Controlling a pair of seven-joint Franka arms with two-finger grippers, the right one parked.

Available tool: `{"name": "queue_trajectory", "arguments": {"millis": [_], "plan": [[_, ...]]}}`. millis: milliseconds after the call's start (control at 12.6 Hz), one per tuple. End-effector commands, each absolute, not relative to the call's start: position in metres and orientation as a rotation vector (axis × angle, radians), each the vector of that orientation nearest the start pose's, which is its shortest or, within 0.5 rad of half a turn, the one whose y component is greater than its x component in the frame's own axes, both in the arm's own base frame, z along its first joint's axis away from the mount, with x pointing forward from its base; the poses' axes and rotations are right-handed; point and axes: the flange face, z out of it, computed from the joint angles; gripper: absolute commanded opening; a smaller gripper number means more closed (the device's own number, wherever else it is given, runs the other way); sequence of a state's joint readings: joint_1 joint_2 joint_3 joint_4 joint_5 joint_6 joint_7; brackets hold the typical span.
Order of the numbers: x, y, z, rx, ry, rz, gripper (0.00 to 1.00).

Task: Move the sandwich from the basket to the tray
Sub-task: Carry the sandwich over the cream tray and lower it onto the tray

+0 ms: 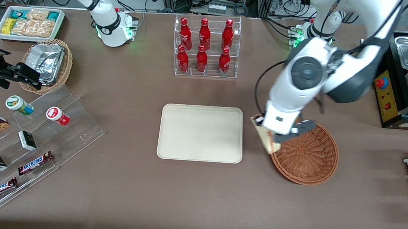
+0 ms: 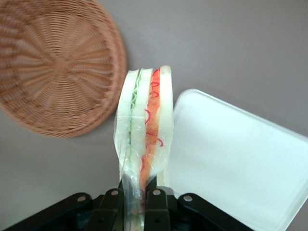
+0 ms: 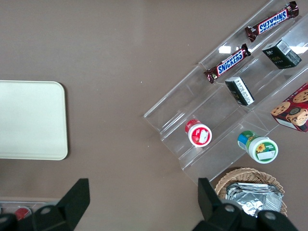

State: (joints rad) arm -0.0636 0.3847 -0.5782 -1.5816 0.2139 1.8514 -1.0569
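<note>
Gripper [image 2: 135,202] fingers [image 2: 156,204] pinch the sandwich [image 2: 144,130], wrapped in clear film, cut edge showing green and red-orange filling. It hangs in the air above the bare surface [image 1: 195,203], between the basket [image 1: 306,156] rim and the tray [image 1: 201,133]. Basket and tray hold nothing.

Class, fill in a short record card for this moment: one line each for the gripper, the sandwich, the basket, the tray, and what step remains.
gripper: the left arm's gripper, shut on the sandwich, above the basket's rim on the side toward the tray
sandwich: wrapped wedge, lifted out of the basket, held by its narrow end
basket: reddish-brown wicker, nothing seen in it
tray: cream-white, beside the basket, nothing on it
step remaining: carry the sandwich over the tray and set it down
</note>
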Motion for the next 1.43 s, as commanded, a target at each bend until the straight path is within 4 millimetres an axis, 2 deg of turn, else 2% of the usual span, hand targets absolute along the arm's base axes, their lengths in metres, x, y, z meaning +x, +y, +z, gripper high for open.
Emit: {"name": "queue_trajectory", "arguments": {"millis": [0, 158, 238, 475, 713, 1188, 1267, 1347], "plan": [[0.555, -0.399, 0.393, -3.065, -0.329, 0.033, 0.00], [0.557, -0.435, 0.360, -3.120, -0.261, 0.020, 0.00], [0.548, -0.453, 0.344, -3.122, -0.198, -0.005, 0.00], [0.530, -0.481, 0.314, -3.127, -0.112, -0.014, 0.00], [0.518, -0.498, 0.275, -3.102, -0.041, -0.010, 0.00], [0.511, -0.512, 0.250, -3.100, -0.001, 0.013, 0.00], [0.512, -0.511, 0.245, -3.090, -0.001, 0.009, 0.20], [0.512, -0.511, 0.244, -3.088, 0.001, 0.007, 0.73]]}}
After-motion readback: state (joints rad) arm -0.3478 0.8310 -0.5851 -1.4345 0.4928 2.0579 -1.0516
